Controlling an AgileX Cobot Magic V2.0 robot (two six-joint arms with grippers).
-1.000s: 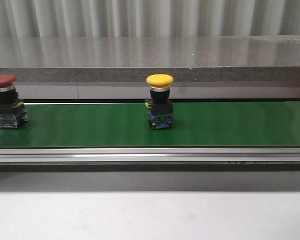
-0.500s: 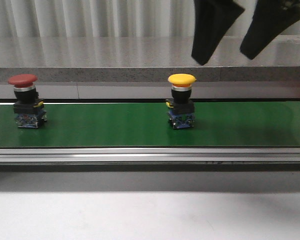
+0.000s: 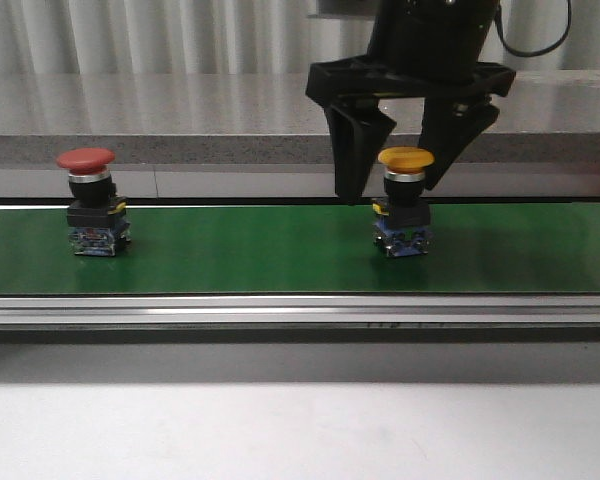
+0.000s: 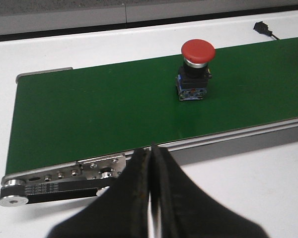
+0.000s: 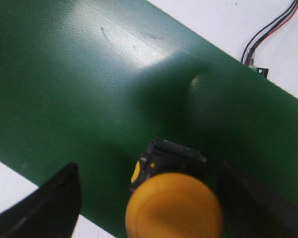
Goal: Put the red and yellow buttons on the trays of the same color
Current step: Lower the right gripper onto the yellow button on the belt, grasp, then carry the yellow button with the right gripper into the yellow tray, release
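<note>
Even, bright overhead light; glare streaks the green belt toward twelve o'clock, the yellow button blurred

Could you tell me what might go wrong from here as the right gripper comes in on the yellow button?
1. The right gripper is open, its fingers either side of the yellow button. If the belt carries the button along as it closes, a finger could knock it over.
2. The mushroom cap is wider than the body, so a grip on the cap may slip.
3. The red button stands unattended on the belt while the left gripper is shut.
</note>
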